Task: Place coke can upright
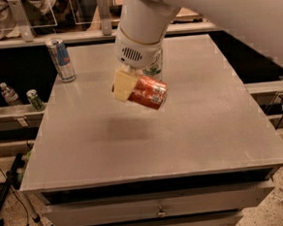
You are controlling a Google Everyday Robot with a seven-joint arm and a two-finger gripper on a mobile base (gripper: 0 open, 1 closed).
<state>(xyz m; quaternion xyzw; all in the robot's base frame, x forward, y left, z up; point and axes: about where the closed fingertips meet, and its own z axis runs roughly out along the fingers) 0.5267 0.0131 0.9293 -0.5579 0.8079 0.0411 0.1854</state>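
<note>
The coke can (148,91) is red-orange with white markings. It lies on its side in my gripper (126,85), lifted clear of the grey table (191,131); its shadow falls on the tabletop below. The gripper hangs from the white arm at the upper middle, and its cream-coloured finger (123,85) is pressed against the can's left end. The gripper is shut on the can. The can's top and pull tab are hidden.
A slim blue-and-silver can (61,60) stands upright at the table's back left. A white-and-green can (154,66) stands behind the gripper, mostly hidden. A bottle (8,94) and a small can (35,100) sit on a low shelf to the left.
</note>
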